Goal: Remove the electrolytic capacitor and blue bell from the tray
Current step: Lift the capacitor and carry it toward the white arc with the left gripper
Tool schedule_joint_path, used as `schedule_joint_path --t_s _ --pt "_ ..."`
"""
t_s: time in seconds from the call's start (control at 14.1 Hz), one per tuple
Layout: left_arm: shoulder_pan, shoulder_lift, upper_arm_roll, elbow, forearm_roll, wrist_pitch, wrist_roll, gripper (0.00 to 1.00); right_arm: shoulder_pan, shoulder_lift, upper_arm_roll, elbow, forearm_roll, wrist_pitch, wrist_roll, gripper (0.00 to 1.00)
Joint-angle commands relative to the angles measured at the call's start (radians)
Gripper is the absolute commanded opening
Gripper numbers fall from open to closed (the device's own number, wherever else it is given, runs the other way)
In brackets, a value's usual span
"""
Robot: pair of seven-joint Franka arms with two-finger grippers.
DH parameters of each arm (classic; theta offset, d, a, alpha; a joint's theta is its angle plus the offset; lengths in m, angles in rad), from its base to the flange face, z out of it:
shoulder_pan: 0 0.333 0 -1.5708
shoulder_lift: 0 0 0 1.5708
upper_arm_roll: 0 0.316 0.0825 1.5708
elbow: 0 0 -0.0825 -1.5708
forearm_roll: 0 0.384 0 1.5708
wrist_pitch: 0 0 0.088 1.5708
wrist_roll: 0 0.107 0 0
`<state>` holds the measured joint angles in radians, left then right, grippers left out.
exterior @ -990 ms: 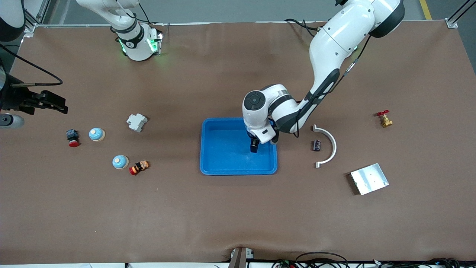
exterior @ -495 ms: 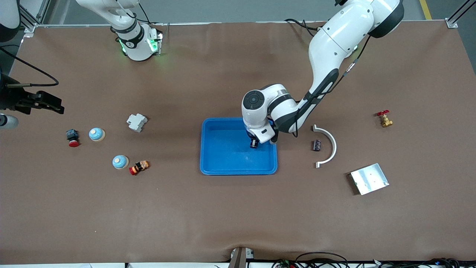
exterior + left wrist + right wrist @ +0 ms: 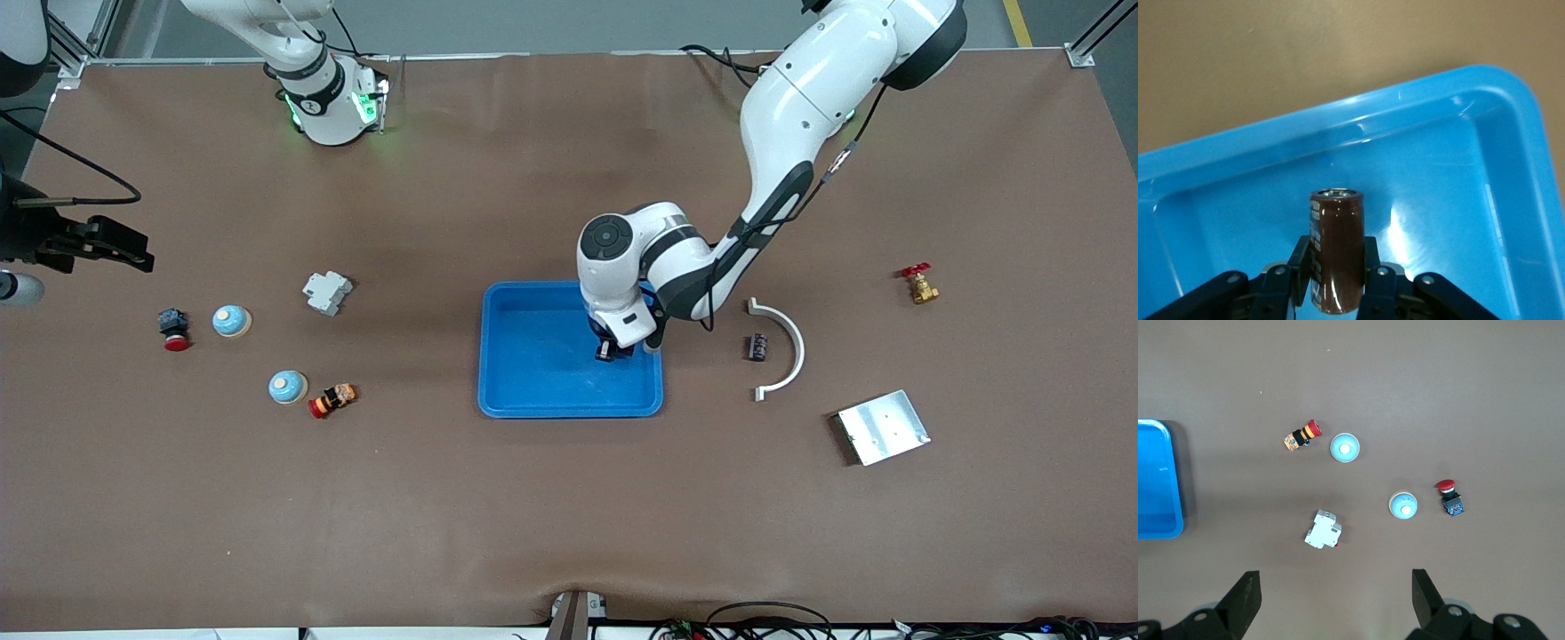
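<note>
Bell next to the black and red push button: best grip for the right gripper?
Come straight down on the bell with the open right gripper and pinch across the dome's lower flanks. It sits upright, round and low, standing clear of the push button, so fingers fit either side.

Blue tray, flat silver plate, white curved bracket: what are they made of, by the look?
Blue rectangular tray: likely moulded plastic, glossy; bright highlights and rounded corners in the left wrist view.
Flat silver square plate: probably metal, maybe aluminium; pale brushed-looking sheen, thin dark edge.
White curved semicircular bracket: plastic or painted metal, matte white; the look leaves it open.
</note>
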<state>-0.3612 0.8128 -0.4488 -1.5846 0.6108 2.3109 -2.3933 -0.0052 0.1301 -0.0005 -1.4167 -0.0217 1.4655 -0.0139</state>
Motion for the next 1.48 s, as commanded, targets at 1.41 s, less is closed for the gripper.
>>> schedule_joint_path --t_s 1.41 --pt "0.994 -0.271 -0.747 -0.319 -0.016 -0.315 1.374 0.00 -0.055 -0.003 0.002 0.016 0.000 -0.007 0.006 1.00"
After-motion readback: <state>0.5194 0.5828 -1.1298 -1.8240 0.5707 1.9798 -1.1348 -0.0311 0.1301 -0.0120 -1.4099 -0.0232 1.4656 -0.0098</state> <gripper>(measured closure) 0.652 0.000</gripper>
